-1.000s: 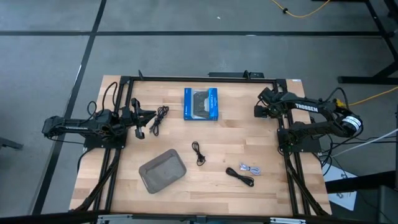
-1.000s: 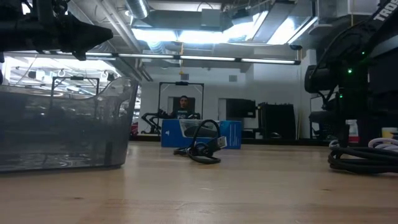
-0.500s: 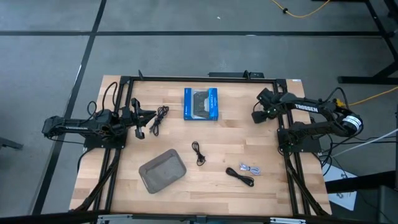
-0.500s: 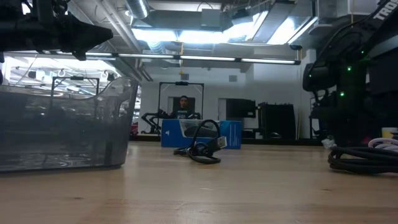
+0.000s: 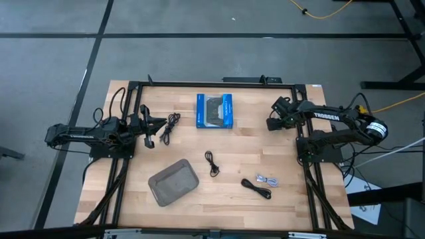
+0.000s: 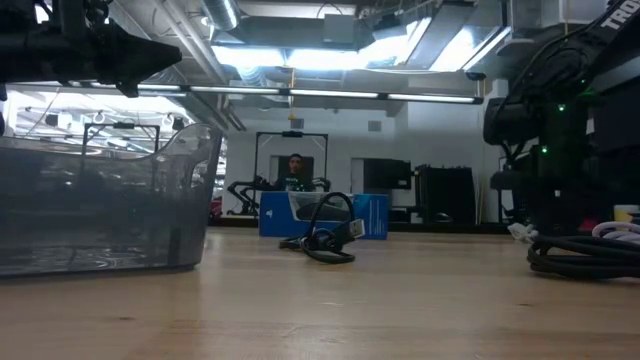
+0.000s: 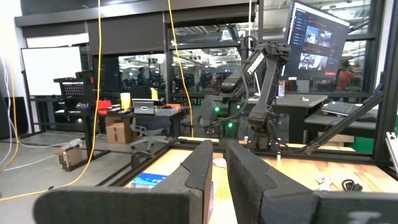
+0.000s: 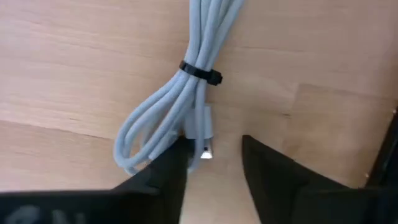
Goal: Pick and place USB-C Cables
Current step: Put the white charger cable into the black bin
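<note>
Hovering low over the table's right rear part, the right gripper has its fingers parted, straddling the silver plug of a pale USB-C cable, not clamped on it. The bundle lies flat on the wood, its long axis running away from the fingers, looped end nearest them and a black tie round its middle. The left gripper waits at the left edge, fingers a narrow slit apart, empty.

Clear tray left, black cable coil mid-table w/ blue box behind; thick black cable right
</note>
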Robot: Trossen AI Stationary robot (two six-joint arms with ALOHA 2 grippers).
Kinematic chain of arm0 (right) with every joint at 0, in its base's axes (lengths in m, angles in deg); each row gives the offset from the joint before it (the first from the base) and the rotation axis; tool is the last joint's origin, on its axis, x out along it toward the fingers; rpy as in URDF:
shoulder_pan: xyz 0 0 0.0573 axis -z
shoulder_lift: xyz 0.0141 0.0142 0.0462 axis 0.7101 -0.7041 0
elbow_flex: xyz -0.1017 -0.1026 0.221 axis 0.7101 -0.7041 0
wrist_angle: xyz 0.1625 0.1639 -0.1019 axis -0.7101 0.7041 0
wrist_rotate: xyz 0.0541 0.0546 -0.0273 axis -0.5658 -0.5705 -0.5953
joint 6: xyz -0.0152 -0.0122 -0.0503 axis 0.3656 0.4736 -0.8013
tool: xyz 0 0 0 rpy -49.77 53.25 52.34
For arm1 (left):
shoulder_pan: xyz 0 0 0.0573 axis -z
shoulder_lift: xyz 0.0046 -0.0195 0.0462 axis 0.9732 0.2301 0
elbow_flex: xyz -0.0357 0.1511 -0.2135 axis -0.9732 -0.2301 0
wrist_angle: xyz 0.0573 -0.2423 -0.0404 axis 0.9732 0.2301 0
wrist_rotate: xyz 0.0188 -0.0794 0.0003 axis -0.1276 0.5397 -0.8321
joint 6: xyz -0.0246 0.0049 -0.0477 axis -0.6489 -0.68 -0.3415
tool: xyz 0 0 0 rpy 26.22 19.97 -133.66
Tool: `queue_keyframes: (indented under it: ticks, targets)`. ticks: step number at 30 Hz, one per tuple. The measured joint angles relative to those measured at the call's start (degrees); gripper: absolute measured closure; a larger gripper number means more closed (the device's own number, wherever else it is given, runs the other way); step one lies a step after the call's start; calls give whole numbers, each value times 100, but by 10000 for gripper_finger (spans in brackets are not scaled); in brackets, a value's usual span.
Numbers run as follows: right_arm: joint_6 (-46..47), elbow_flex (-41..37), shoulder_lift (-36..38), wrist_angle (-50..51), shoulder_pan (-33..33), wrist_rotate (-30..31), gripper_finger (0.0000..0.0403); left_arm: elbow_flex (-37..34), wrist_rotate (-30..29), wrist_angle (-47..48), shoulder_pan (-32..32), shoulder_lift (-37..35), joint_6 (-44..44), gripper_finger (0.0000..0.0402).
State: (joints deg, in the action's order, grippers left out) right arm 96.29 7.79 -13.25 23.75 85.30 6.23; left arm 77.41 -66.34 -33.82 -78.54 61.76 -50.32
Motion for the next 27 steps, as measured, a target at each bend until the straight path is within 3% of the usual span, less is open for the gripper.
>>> queue_keyframes:
  ticks: [8, 20, 27]
  targets:
    - [126, 14, 19, 62, -5, 43, 387, 0, 1, 12, -2, 0, 1, 360]
    - [-57, -11, -7, -700, -170, 86, 399, -1, -2, 11, -2, 0, 1, 360]
    - [-368, -34, 22, -1845, -483, -114, 401, -1, 0, 11, -2, 0, 1, 360]
